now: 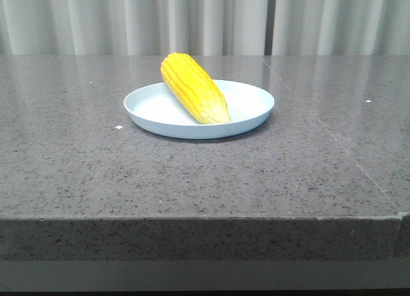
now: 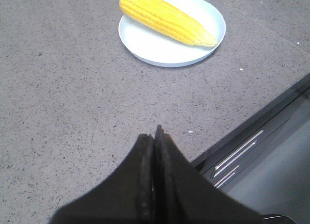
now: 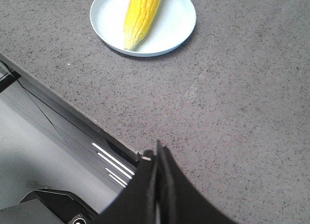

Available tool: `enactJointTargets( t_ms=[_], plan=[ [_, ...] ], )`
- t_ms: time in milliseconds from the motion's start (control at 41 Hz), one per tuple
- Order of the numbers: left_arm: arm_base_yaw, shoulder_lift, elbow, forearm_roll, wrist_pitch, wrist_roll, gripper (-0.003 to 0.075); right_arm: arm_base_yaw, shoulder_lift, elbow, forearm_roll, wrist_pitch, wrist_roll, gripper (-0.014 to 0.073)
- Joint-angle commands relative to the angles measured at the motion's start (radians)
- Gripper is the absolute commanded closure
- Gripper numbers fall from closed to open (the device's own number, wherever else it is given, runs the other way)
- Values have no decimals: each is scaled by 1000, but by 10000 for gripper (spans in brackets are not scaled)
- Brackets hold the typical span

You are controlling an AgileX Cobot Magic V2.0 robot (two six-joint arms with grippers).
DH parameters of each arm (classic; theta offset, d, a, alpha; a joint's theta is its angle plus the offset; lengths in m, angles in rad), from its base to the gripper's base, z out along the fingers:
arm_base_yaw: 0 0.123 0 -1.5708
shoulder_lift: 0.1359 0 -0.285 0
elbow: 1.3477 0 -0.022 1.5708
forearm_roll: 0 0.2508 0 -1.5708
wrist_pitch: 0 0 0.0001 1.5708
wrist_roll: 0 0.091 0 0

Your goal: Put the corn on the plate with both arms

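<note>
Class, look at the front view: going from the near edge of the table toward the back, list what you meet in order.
Table's front edge → bare grey tabletop → plate with the corn lying across it → more tabletop → pale curtain.

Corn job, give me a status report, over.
Left gripper shut, empty, back from plate. Right gripper same. Corn lying on plate, thick end over rim. Nothing in the way.
</note>
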Motion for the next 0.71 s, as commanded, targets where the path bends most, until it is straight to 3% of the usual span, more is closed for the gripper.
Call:
enactJointTargets(
  t_ms=[0,171,391,684],
  plan=[
    [8,-14,-10,9,-84,-2,741,0,4,-24,-14,-65,-11,662],
    [129,-109,58,-22,-113,-2,741,0,4,-24,-14,-63,-11,662],
    [329,-292,328,-169,-467,-2,740,0,4,-24,-14,-63,-11,662],
    [526,-460,654,-177,-846,-2,741,0,4,-24,-14,-63,-11,662]
  ],
)
